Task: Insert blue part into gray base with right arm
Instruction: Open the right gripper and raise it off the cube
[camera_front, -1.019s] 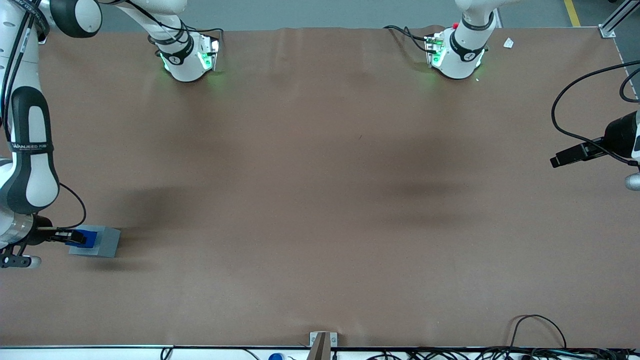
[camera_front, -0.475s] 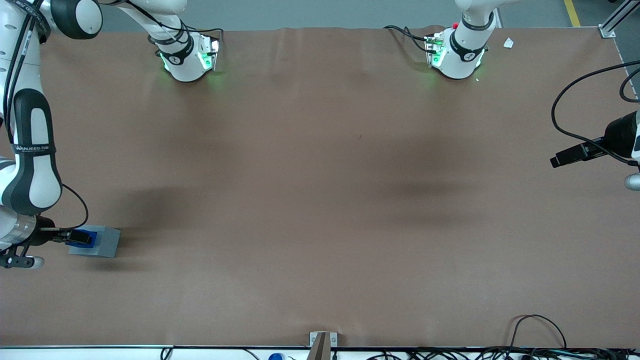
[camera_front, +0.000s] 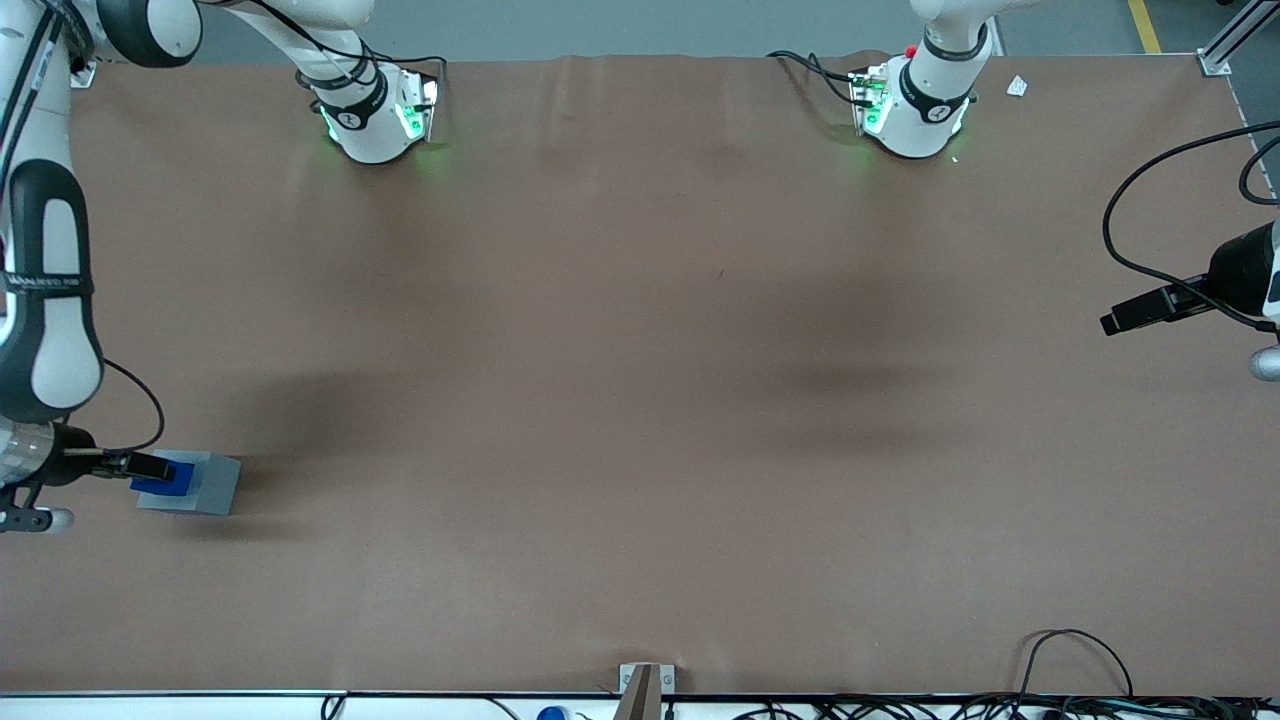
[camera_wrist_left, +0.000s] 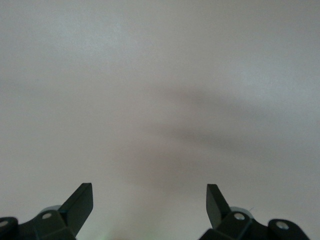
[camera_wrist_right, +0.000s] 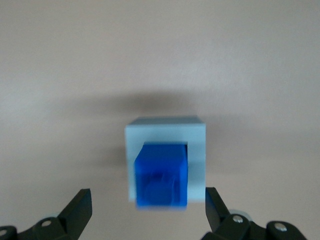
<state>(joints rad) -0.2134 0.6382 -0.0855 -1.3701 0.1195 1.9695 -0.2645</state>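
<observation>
The blue part (camera_front: 163, 481) sits in the square recess of the gray base (camera_front: 212, 485), near the working arm's end of the table. In the right wrist view the blue part (camera_wrist_right: 161, 175) fills the recess of the gray base (camera_wrist_right: 196, 134) and stands a little proud of it. My right gripper (camera_front: 135, 466) is open and hovers above the base's edge. In the wrist view the gripper (camera_wrist_right: 146, 198) has its fingers spread wider than the base, and they touch nothing.
The brown table cover (camera_front: 640, 400) stretches toward the parked arm's end. The two arm bases (camera_front: 375, 115) stand at the table's edge farthest from the front camera. Cables (camera_front: 1070, 650) lie along the edge nearest to it.
My right gripper has opened wider and drawn up from the blue part, and the forearm has risen. The blue part and gray base have stayed put.
</observation>
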